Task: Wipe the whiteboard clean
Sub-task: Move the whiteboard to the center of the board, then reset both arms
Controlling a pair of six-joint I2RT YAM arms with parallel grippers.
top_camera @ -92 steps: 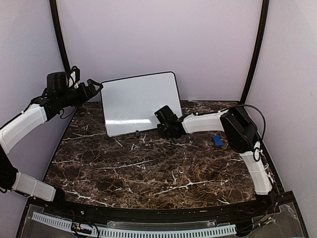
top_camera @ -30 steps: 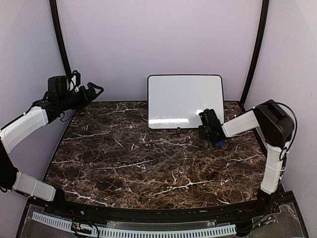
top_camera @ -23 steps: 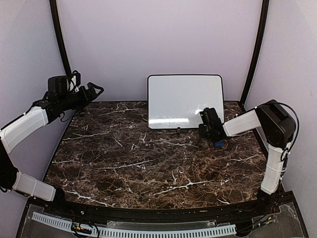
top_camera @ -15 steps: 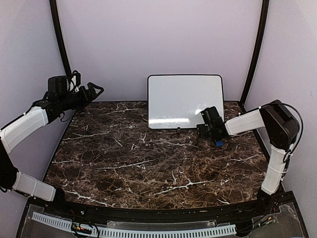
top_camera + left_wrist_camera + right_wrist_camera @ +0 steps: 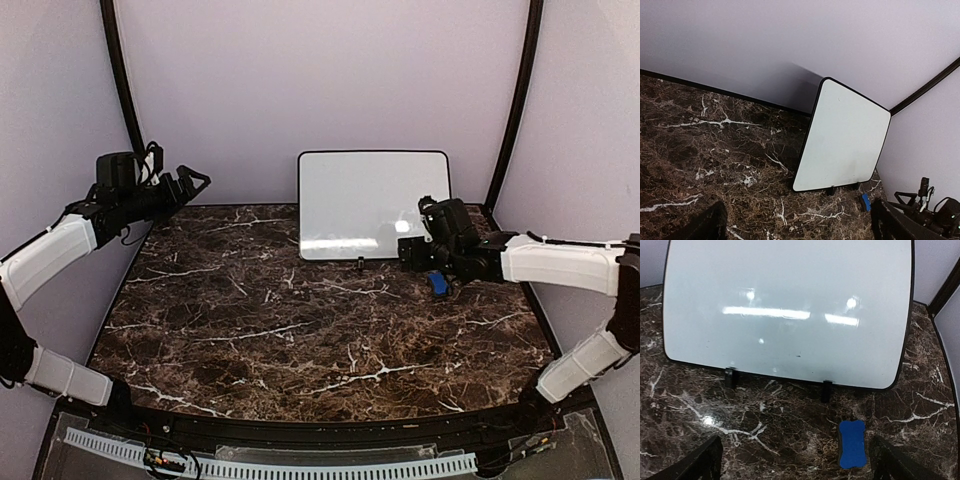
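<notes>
- Top view: whiteboard is stood upright on small feet at the back of the table, right of centre, close to the rear wall. No writing is seen on it.
- Right claw is held low by the board's right lower corner. The blue eraser is left loose on the table just beside it, nothing gripped.
- Risk: board could be knocked over or shoved back if the arm is swung wide, since it is propped on thin feet only.
- Left claw is parked far left, well apart from the board, fingers spread, nothing held.
- Left wrist view: board is seen edge-on-ish, w/ eraser near its right foot. Left claw is spread, empty. Nothing is found in the way.
- Right wrist view: right claw is spread wide, empty. Eraser is laid flat just in front of the right foot.
- Risk: foot may be clipped if the eraser is grabbed carelessly.
- Only a tiny dark speck is noted on the board; probably little is left to wipe.
</notes>
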